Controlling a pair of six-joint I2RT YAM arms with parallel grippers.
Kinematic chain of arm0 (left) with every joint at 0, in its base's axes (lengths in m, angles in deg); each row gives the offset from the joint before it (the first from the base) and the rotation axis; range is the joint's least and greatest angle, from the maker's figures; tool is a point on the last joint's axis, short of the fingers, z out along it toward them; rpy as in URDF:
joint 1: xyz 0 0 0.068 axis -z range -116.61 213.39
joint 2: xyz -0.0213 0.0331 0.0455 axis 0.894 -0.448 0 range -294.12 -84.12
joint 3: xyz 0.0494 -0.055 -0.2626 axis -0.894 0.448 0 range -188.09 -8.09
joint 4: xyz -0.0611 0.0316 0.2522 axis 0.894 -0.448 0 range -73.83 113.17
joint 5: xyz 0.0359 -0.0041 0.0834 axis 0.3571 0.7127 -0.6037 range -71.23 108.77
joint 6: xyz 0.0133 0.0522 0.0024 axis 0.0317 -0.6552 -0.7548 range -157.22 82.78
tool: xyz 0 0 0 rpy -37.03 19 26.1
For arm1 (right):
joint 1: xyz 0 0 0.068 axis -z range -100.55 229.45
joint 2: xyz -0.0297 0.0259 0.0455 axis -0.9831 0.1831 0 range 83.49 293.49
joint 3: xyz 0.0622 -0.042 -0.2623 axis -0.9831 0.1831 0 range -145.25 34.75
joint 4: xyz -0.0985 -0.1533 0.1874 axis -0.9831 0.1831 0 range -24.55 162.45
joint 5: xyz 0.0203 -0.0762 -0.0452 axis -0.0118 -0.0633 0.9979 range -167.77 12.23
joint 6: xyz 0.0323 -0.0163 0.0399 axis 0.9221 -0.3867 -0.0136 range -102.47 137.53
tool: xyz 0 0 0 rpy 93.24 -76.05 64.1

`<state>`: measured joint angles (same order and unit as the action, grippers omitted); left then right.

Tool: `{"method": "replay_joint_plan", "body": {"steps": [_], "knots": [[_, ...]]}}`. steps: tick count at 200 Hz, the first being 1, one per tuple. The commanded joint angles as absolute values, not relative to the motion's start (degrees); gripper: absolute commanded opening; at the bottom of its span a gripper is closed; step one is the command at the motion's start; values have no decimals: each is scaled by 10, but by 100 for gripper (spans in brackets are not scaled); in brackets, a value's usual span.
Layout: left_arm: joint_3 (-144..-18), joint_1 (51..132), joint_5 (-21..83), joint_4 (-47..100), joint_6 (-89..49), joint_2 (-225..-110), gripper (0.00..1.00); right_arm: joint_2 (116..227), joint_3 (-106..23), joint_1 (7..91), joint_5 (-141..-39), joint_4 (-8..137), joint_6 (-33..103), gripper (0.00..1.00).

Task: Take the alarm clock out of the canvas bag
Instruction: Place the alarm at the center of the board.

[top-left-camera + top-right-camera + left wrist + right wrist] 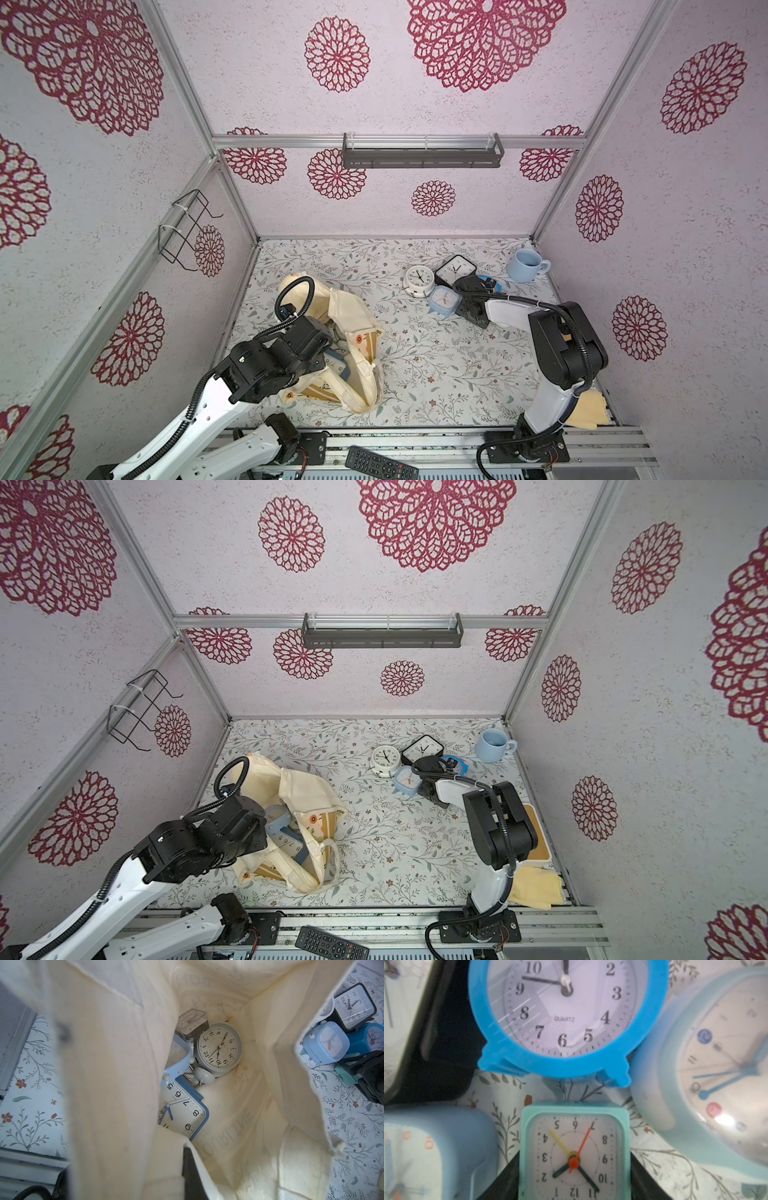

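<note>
Mint square clock (574, 1136) sits bottom centre of right wrist view between right gripper (574, 1176) fingers, pinched or flanked cannot be told; top views miss it. Lower left in both top views, the left gripper (326, 349) is pressed together on the floppy canvas bag (353, 316) rim. Only left wrist view shows the cream round alarm clock (219, 1049) deep inside: likely light, hard, slick-faced, best taken across its sides.
</note>
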<state>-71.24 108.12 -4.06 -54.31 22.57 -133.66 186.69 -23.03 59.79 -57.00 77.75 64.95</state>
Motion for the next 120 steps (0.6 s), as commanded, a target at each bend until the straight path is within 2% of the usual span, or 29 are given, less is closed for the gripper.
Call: {"method": "replay_joint_plan", "body": {"steps": [1, 47, 76, 106, 120], "knots": [[-710, 1080, -37, -514, 216, -1341, 0, 1872, -251, 607, -584, 759, 627, 63], [-687, 1081, -6, -487, 198, -1329, 0, 1835, -242, 608, -627, 725, 613, 72], [-662, 1082, 23, -494, 209, -1303, 0, 1753, -224, 607, -635, 733, 609, 84], [-653, 1081, 38, -540, 251, -1282, 0, 1615, -193, 583, -680, 701, 582, 84], [-650, 1081, 50, -547, 260, -1273, 0, 1552, -186, 553, -756, 658, 533, 82]]}}
